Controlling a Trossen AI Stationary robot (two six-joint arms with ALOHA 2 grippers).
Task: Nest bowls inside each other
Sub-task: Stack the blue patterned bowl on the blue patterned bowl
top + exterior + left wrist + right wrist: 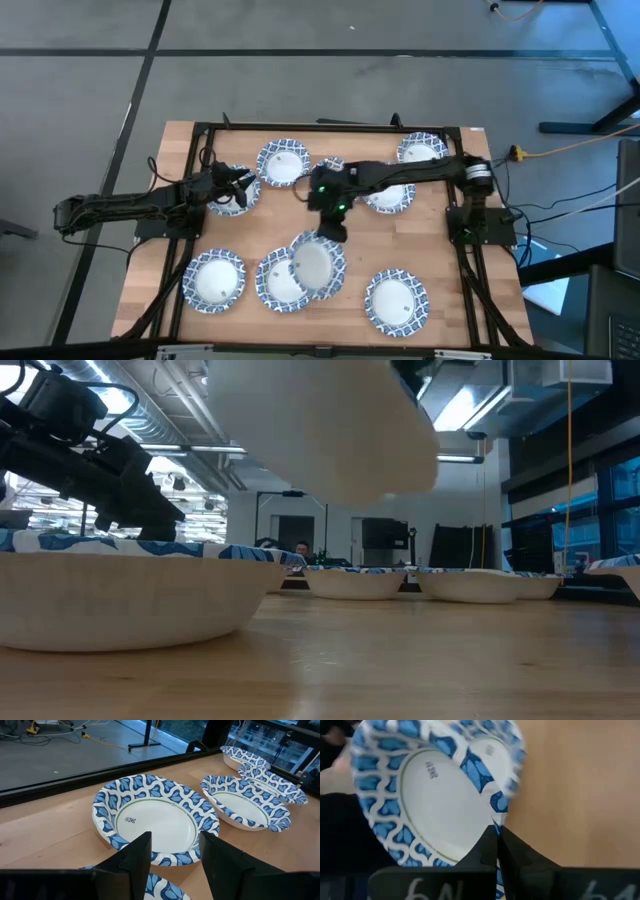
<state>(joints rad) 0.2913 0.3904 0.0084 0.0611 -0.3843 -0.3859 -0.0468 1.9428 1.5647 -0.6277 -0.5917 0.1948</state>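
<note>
Several blue-and-white patterned bowls lie on the wooden table (440, 250). My right gripper (333, 232) is at the table's middle, shut on one bowl (318, 266), which hangs tilted partly over another bowl (278, 284) near the front edge. The low view shows the held bowl's white underside (320, 430) high above the table. My left gripper (172, 855) is open at the far left, low over a bowl (232, 192), with another bowl (155, 820) just ahead of its fingers. My right gripper pinches the held bowl's patterned rim (496, 815) between its two shut fingers. The fingers slant downward from the far side. The bowl is lifted clear of the table and tilted, its white inside (440, 800) turned toward the wrist.
More bowls stand at the far edge (283, 162) (420, 150), at the right middle (390, 196), at the near left (213, 280) and near right (395, 301). A black frame (330, 127) borders the table. Bare wood lies between the near and far rows.
</note>
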